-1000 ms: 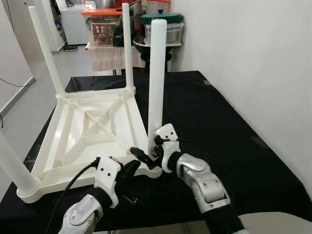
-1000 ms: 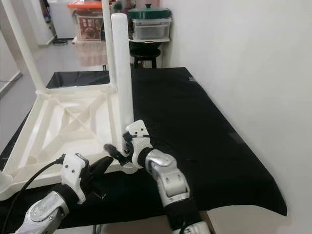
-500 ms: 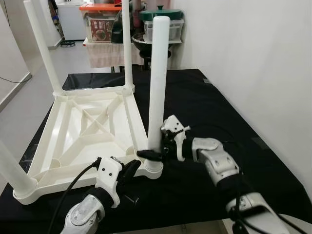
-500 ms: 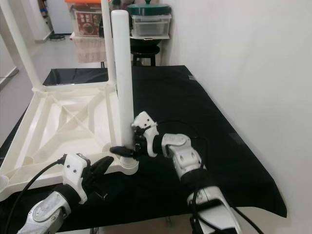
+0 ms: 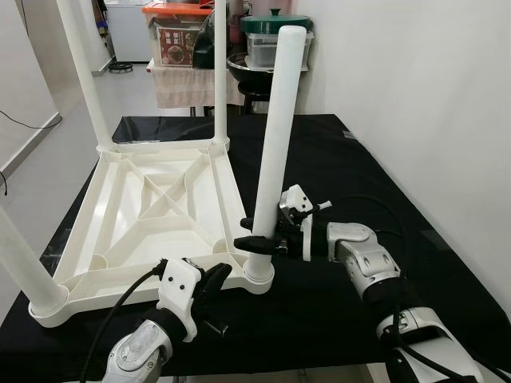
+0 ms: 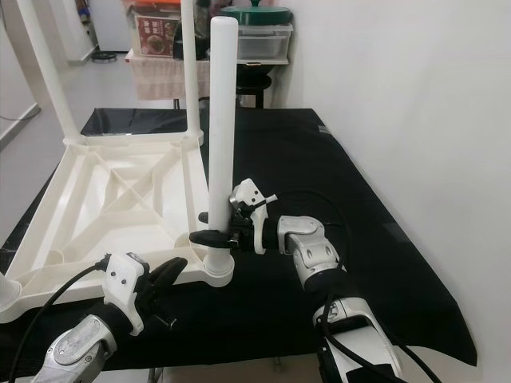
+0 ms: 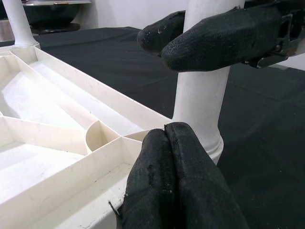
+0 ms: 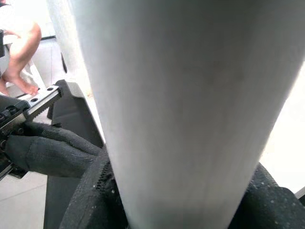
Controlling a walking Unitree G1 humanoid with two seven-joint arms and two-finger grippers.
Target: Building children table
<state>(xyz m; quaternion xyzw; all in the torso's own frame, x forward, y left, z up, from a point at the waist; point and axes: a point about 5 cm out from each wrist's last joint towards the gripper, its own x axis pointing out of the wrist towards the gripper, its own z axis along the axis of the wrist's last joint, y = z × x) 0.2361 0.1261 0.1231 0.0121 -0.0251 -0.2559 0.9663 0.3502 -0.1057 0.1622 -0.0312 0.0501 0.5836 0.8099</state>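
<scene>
A white plastic children's table (image 5: 152,215) lies upside down on the black cloth. Three legs stand in its corners: far left (image 5: 84,80), far right (image 5: 220,88) and near left (image 5: 20,263). The fourth leg (image 5: 275,128) stands in the near right corner socket (image 5: 258,275), leaning slightly right at the top. My right gripper (image 5: 259,242) is shut on this leg just above the socket; the leg (image 8: 167,119) shows close up between its pads. My left gripper (image 5: 215,279) is shut with nothing in it, its fingers (image 7: 176,181) at the table's near rim beside that socket.
Storage boxes (image 5: 172,40) and a green-lidded container (image 5: 275,40) stand behind. A white wall runs along the right. A person's bare legs (image 8: 19,52) show in the right wrist view.
The camera has shifted. My right arm has swung out to the right while staying shut on the leg, which now leans a little. The left gripper has hardly moved.
</scene>
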